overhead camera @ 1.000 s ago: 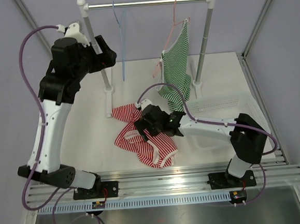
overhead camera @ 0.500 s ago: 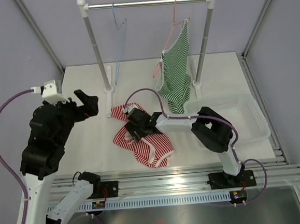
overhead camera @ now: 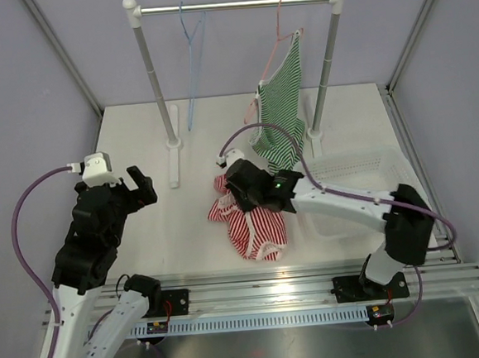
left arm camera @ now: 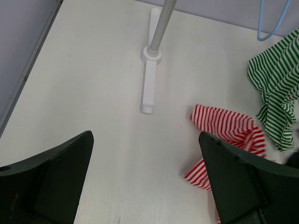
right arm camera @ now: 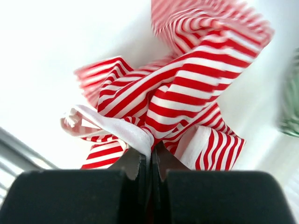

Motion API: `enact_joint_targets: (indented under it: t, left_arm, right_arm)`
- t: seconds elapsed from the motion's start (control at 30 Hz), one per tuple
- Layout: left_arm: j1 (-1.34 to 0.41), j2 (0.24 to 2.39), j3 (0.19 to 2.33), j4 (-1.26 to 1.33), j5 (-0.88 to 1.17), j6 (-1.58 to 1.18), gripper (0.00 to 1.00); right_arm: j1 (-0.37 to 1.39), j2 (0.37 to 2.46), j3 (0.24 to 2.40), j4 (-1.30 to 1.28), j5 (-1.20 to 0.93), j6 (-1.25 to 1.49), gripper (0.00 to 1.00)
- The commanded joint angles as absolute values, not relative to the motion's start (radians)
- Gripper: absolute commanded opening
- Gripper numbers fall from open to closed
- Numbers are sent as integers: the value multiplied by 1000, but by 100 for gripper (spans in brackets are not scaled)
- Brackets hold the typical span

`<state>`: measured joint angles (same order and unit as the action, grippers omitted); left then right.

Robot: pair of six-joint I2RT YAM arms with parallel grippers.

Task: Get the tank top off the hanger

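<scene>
- Pale violet walls stand around a white table in the top view. A rack stands along the far edge, and a white basket sits at the right edge.
- On the rack, you see the blue hanger bare. A pink hanger beside it carries a green tank top.
- The red tank top hangs bunched from the right gripper over the middle of the table. Its lower part droops toward the near edge.
- One second ago this top lay spread flat, more toward the left edge. Now it is gathered and has shifted toward the basket.
- The left gripper was high beside the left post of the rack then. It has now come back lower, near the left edge but still well above the table.
- To my judgement, the removal itself is done. What remains is to carry the top away, perhaps into the basket.
- From the left wrist, both dark fingers stand wide apart with nothing between them. You see bare table below, and the rack foot toward the far edge.
- A corner of the red top also shows at the right side of that view, with green stripes beyond it.
- From the right wrist, the jaws are pressed together on a white-hemmed edge of the red top. The rest of the cloth spreads away in folds.
- Watch the hanging tail, which could catch on the basket rim.
</scene>
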<state>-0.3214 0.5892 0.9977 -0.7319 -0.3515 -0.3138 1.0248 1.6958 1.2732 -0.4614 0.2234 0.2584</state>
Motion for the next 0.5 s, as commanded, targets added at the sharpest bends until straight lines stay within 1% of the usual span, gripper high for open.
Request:
enact_joint_targets:
  t: [0.0,0.07,0.1,0.23,0.37,0.43,0.47]
  left_arm:
    - [-318,568,994,-667,-400,-296,99]
    - [-318,568,996,-661,-390,-295,99]
    - [-318,568,996,-661,-388,-293,99]
    - [-318,560,996,-664,-387,-291,99]
    - [-318,549,994,-661,-379,-293,99]
    - [-318,545,996,-661,-374,-293,99]
    - [-318,543,996,-661,-373,-293,99]
  right_arm:
    - [1029,1482,1327,-596,366,296,0]
    - [1029,1410,1345,-659,418,301,0]
    - [1028,1385,1362,-728,493,310,0]
    - [1016,1246,1422,-894,656,342,0]
    - [982,1192,1491,-1073,804,379,0]
    - [960,1172,1512,-1103,867,393,0]
    - [919,1163,1509,-1101,879,390,0]
